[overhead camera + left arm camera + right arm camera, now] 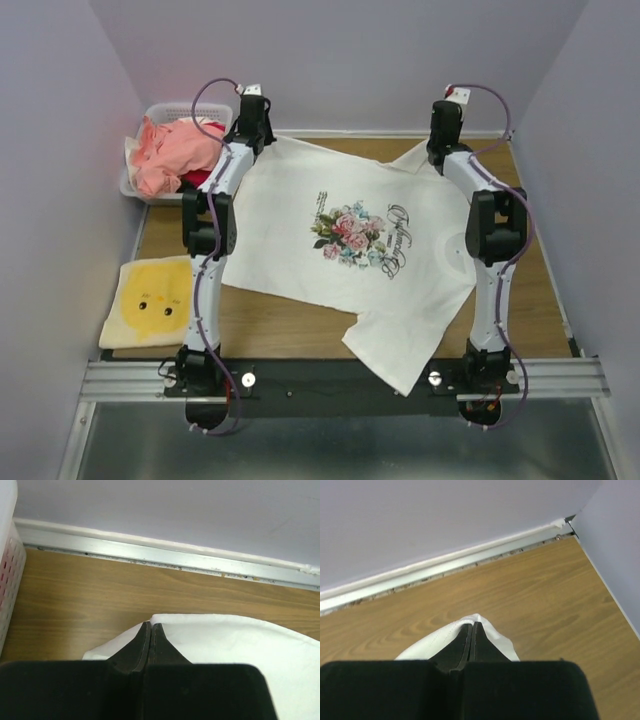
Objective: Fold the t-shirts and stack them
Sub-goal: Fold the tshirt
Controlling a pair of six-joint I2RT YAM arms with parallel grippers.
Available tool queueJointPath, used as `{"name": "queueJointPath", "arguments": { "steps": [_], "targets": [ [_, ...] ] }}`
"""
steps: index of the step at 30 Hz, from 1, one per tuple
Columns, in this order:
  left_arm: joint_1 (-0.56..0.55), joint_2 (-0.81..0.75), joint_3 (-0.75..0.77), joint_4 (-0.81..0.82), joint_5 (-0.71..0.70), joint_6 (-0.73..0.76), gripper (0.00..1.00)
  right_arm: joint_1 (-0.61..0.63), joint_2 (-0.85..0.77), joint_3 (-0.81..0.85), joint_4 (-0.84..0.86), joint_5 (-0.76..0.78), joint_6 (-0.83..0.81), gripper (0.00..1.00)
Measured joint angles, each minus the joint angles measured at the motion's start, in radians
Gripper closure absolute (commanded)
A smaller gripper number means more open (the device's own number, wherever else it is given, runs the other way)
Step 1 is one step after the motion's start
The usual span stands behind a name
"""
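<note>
The wooden worktop (290,332) carries the white floral t-shirt (300,210), spread print-up across most of it, with one sleeve spilling over the near edge. Beyond that shirt's far left corner stands the white lattice basket (165,108), holding the salmon-pink t-shirts (175,150) and a red t-shirt (197,178). Beside the shirt's near left corner lies a folded yellow cloth (150,300). At the shirt's far edge, the left gripper (151,626) and the right gripper (471,625) are each pinched fully closed on a corner, the fabric tenting at the tips. We judge the shirt is being laid flat for its first fold. To do it well, we would move both corners together at equal height, hold the edge between them taut, and release only once the rumpled near sleeve is drawn smooth.
</note>
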Motion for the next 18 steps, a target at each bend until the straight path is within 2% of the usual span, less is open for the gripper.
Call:
{"name": "queueJointPath", "arguments": {
  "steps": [2,7,18],
  "targets": [
    [0.000,0.049,0.065,0.001,0.000,0.000,1.00,-0.011,0.072,0.080,0.010,0.000,0.003,0.99],
    [0.001,0.063,0.077,0.041,0.005,-0.003,1.00,-0.027,0.151,0.187,0.022,-0.002,0.005,0.99],
    [0.012,0.063,0.077,0.105,0.029,-0.024,1.00,-0.035,0.162,0.205,0.030,-0.008,0.006,0.99]
  ]
}}
